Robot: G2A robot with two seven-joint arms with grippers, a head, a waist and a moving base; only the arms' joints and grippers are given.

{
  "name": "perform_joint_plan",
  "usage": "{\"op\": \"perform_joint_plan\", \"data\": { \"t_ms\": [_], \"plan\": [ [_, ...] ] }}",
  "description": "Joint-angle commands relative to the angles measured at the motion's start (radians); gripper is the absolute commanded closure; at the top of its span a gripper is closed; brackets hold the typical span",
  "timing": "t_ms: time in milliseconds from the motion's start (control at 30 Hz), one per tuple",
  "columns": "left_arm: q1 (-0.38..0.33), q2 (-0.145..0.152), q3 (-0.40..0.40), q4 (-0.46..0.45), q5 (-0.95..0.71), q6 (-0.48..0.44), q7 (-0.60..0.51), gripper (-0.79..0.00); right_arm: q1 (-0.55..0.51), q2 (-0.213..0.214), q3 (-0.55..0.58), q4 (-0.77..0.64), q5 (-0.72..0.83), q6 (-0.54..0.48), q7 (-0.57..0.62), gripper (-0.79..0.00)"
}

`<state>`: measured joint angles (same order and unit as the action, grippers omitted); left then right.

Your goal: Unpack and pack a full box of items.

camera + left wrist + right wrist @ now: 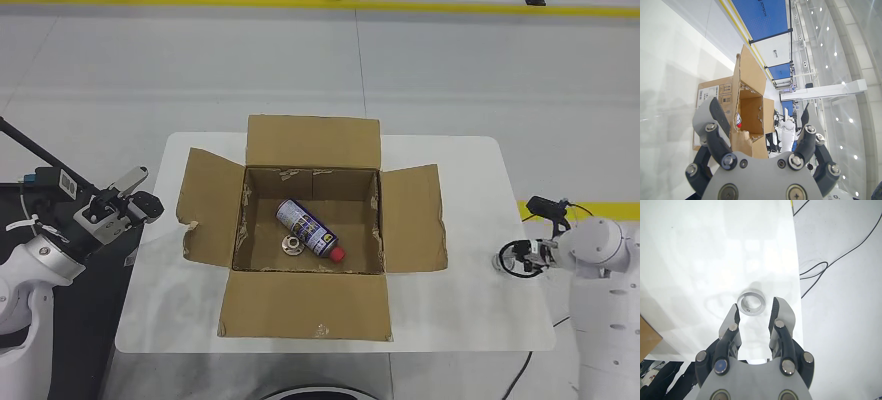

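Cardboard box [312, 140], four flaps folded out, at centre of white surface [450, 170]; inside, spray can [308, 228] with red cap lying on its side, small round metal fitting [291, 245] just beside it. Metal ring [751, 304] flat on the surface near its right edge, well apart from the box. Right gripper [755, 304] at the ring, jaws spread, ring just at their tips, contact not discernible. Left gripper [761, 106] beyond the surface's left edge, facing the box, jaws spread wide and empty.
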<state>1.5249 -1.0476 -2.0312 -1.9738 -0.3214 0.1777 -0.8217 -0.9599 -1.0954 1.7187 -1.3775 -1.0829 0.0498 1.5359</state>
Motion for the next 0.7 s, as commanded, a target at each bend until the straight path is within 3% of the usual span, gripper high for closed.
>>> {"op": "perform_joint_plan", "data": {
  "t_ms": [0,667],
  "plan": [
    [0.000,0.000,0.000,0.000,0.000,0.000,0.000,-0.785,0.006,0.006,-0.005,0.016,0.005,0.002,0.000,-0.363],
    [0.000,0.000,0.000,0.000,0.000,0.000,0.000,-0.785,0.039,0.040,-0.059,0.126,0.054,0.003,0.000,-0.292]
  ]
}}
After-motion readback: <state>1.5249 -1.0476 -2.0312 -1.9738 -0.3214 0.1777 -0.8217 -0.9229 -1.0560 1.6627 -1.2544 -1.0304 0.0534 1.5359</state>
